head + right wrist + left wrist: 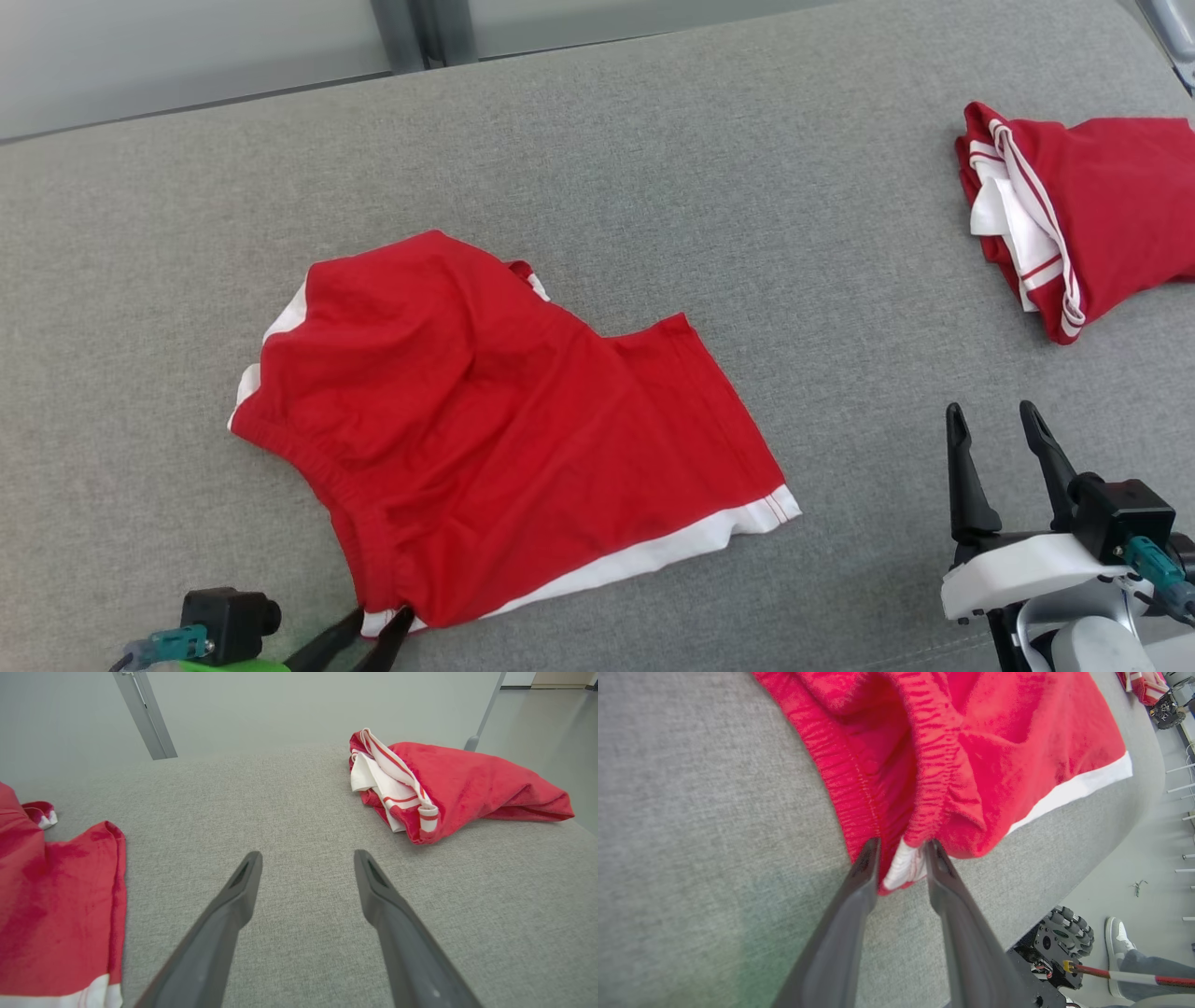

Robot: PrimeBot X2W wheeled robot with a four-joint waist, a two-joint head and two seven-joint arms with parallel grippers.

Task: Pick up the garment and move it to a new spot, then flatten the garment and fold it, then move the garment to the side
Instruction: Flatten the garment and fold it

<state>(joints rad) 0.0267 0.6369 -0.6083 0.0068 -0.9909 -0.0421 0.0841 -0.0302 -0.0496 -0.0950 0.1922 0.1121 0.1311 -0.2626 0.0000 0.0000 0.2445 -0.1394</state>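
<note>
Two grippers | my left gripper (902, 843) straddles garment (485, 420) corner, cannot tell if clamped | my right gripper (990, 408) spread wide

Grey upholstered surface in a plain, pale room.
A wide surface (653, 140) covered in coarse grey woven fabric stretches away under soft, even light, with no hard shadows. Behind its far edge stands a smooth, pale grey-green wall (187, 56), with a grey metal post (145, 714) against it. A thinner post (486, 714) rises further right. Beyond the surface's rounded edge lies a smooth, light grey floor (1148, 896).
</note>
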